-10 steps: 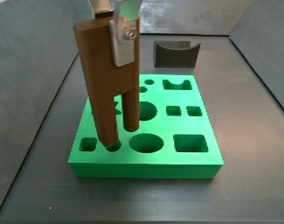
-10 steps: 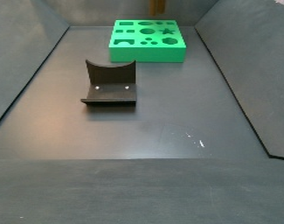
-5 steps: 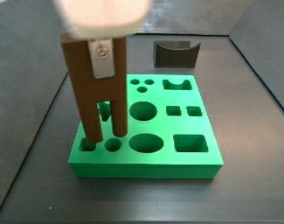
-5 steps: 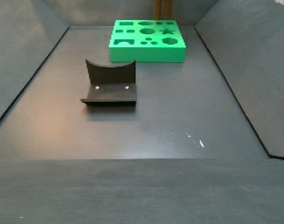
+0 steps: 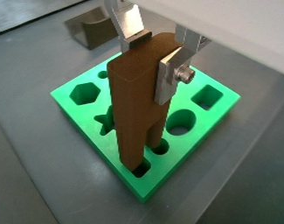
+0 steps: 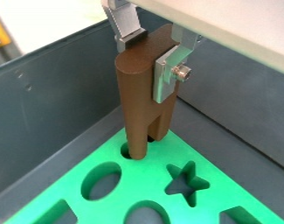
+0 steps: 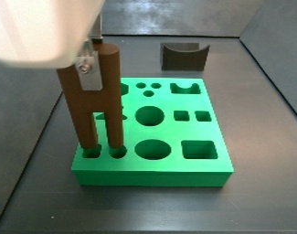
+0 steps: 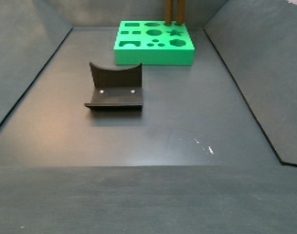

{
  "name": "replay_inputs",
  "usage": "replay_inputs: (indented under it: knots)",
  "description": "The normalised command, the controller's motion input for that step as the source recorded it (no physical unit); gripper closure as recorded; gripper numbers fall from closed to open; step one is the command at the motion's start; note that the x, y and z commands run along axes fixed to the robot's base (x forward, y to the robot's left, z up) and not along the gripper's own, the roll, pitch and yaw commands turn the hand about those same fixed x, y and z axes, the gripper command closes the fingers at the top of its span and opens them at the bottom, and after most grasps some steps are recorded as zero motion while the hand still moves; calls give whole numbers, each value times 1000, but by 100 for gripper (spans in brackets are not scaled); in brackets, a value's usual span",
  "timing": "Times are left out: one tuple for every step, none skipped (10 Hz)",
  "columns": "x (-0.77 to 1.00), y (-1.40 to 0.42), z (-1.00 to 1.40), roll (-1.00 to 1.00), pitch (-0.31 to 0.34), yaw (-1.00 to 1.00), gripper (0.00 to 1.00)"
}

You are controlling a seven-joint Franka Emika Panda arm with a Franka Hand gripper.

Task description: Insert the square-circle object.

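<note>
The square-circle object [image 7: 92, 91] is a tall brown wooden block with two long legs, held upright over the green board [image 7: 175, 164]. In a side view its leg tips hover just above two holes at the board's front-left corner. My gripper [image 7: 90, 53] is shut on its top. In both wrist views the gripper [image 5: 155, 54] [image 6: 150, 54] clamps the block's head [image 5: 138, 96] [image 6: 142, 92] between its silver fingers. The round leg is still above a hole near the board's edge [image 6: 74, 166]. In a side view only the legs [image 8: 175, 11] show above the board [image 8: 154, 57].
The dark fixture [image 8: 114, 87] stands on the grey floor away from the board; it also shows behind the board in a side view [image 7: 184, 57] and a wrist view [image 5: 92, 28]. The board has several other shaped holes. Grey walls enclose the floor.
The gripper has carried the block to the left across the board and lowered it a little. The leg tips now hover just above the front-left holes.
</note>
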Motion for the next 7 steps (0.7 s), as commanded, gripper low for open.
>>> replay_inputs:
  knots:
    - [0, -43, 0, 0, 0, 0, 100]
    - [26, 0, 0, 0, 17, -34, 100]
    - [117, -43, -77, 0, 0, 0, 100]
    - [100, -86, -223, -81, -13, 0, 100]
    - [109, -49, -403, -99, -9, -11, 100]
    - [63, 0, -426, -51, -7, -23, 100]
    - [74, 0, -429, 0, 0, -77, 100]
